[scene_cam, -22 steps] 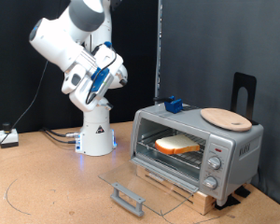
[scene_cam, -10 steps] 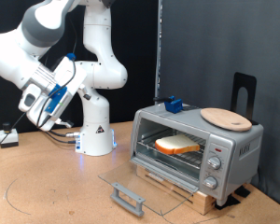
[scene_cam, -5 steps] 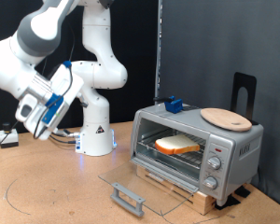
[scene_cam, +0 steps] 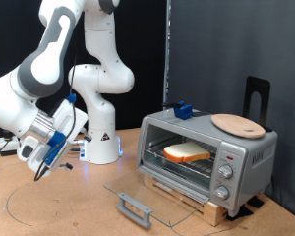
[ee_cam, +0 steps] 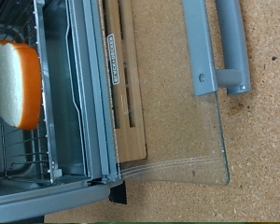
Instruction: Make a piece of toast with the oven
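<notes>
- The flat slice of bread, pale face w/ orange-brown crust (scene_cam: 189, 151), lies on the wire rack inside the small silver-grey countertop toaster oven (scene_cam: 248, 149); in the wrist view you see it from above (ee_cam: 16, 82), well inside the cavity; loading looks done to me.
- The oven's glass drop-down door w/ grey handle (scene_cam: 136, 206) is folded flat onto the tabletop, so the oven is wide open; wrist view shows the same pane & handle (ee_cam: 217, 45) from above.
- What's changed for you: about two sec ago the arm was up high near the base w/ its hand above the oven's height; now the two-finger gripper (scene_cam: 41, 169) has swung down to the exterior view's left, low over the brown table (scene_cam: 49, 211), well apart from oven & door; my read is the bread step is behind you & the door step isn't done.
- Fingers: spread wide open in the exterior view; not visible in the wrist view; nothing seen between them.
- Round light wooden board (scene_cam: 237, 124) sits on the oven top; a small blue object (scene_cam: 182, 110) at the oven top's back left.
- Writing: a white label on the oven's lower frame (ee_cam: 111, 58); it reads BLACK+DECKER.
</notes>
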Action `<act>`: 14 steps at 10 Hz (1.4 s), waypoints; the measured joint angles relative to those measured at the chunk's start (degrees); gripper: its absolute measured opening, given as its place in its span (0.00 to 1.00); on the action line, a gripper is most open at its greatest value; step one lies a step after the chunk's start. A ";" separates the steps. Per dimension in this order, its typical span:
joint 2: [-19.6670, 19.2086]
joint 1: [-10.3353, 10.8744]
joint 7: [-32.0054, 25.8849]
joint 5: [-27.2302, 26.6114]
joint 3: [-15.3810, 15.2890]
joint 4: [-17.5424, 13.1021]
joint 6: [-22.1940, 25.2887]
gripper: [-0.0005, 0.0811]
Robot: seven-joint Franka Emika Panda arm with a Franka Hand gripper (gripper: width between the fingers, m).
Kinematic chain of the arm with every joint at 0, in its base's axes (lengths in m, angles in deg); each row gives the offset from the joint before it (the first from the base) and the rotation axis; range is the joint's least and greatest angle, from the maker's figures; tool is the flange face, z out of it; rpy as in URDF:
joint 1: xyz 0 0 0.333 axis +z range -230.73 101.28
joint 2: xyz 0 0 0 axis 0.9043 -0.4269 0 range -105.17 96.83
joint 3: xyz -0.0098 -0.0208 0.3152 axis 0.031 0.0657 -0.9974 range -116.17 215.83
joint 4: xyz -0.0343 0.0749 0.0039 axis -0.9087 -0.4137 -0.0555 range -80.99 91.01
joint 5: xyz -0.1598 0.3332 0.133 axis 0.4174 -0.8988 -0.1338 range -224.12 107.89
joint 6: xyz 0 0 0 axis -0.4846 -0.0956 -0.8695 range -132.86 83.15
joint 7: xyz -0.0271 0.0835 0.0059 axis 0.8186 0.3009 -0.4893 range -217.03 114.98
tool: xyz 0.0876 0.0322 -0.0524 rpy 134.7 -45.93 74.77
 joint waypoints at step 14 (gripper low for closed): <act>-16.50 -0.63 -11.44 -3.50 -3.84 -0.85 -5.33 0.99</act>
